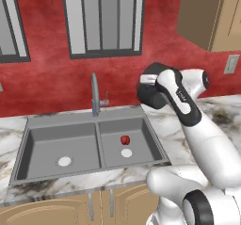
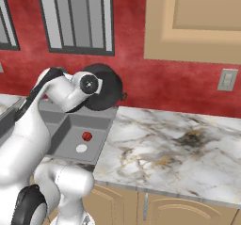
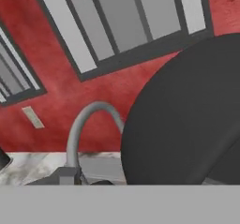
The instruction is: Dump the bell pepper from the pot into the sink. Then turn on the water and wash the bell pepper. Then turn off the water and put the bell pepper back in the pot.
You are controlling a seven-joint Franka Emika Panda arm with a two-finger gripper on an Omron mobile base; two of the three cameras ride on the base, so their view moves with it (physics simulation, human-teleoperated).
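Note:
The small red bell pepper (image 1: 124,139) (image 2: 87,136) lies on the floor of the sink's (image 1: 61,125) (image 2: 70,125) right basin, just behind the pale drain (image 1: 126,153). The black pot (image 1: 151,96) (image 2: 106,94) hangs in the air above the sink's right rear corner, tipped on its side. My gripper (image 1: 149,84) is shut on its rim, and the fingers are hidden behind the wrist and the pot. In the hand view the pot's dark wall (image 3: 187,124) covers the right side.
The grey curved faucet (image 1: 95,94) (image 3: 79,129) stands behind the divider between the basins. Marble counter (image 2: 179,139) with a dark stain stretches to the right. A wall cabinet (image 2: 197,21) and an outlet (image 2: 228,79) are above it.

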